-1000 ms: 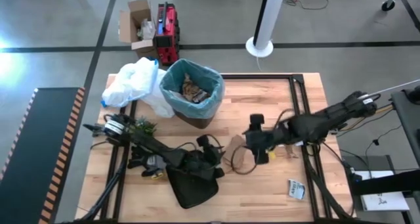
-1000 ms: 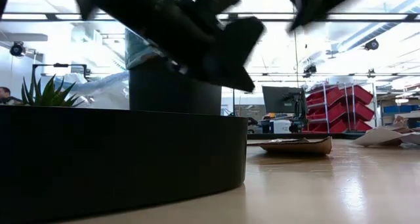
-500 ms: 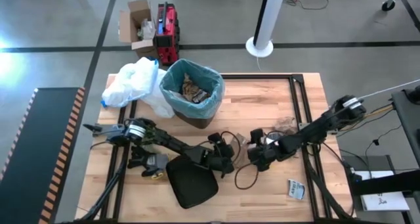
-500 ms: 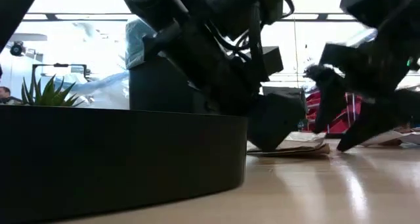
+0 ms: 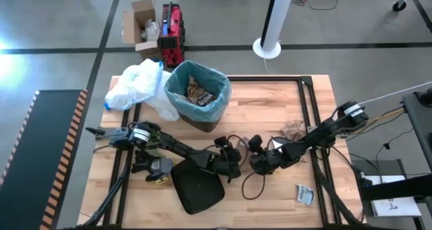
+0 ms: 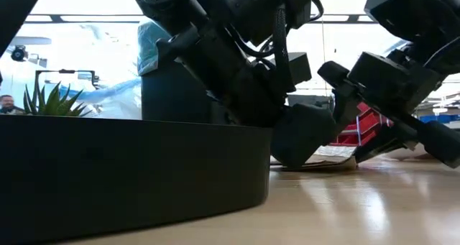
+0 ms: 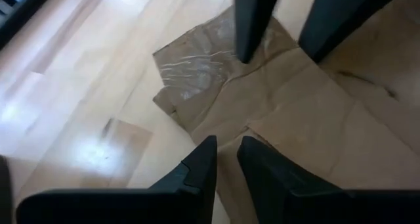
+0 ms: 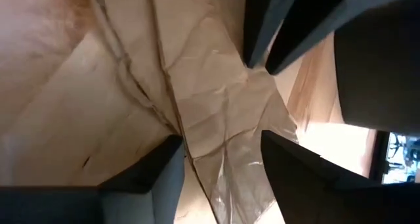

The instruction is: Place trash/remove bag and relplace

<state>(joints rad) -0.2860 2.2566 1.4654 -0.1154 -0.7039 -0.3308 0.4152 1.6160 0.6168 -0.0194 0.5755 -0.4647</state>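
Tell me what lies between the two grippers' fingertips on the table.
A flat piece of brown paper: in both wrist views the left gripper and right gripper face each other across it, fingertips down near it.

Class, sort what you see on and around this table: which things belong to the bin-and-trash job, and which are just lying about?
Job in hand:
- blue bag lining the bin
- flat brown paper, with left gripper and right gripper at it
- crumpled brown paper
- wrapper

Lying about:
- white bag
- plant sprig
- black round piece
- cardboard box
- red toolbox
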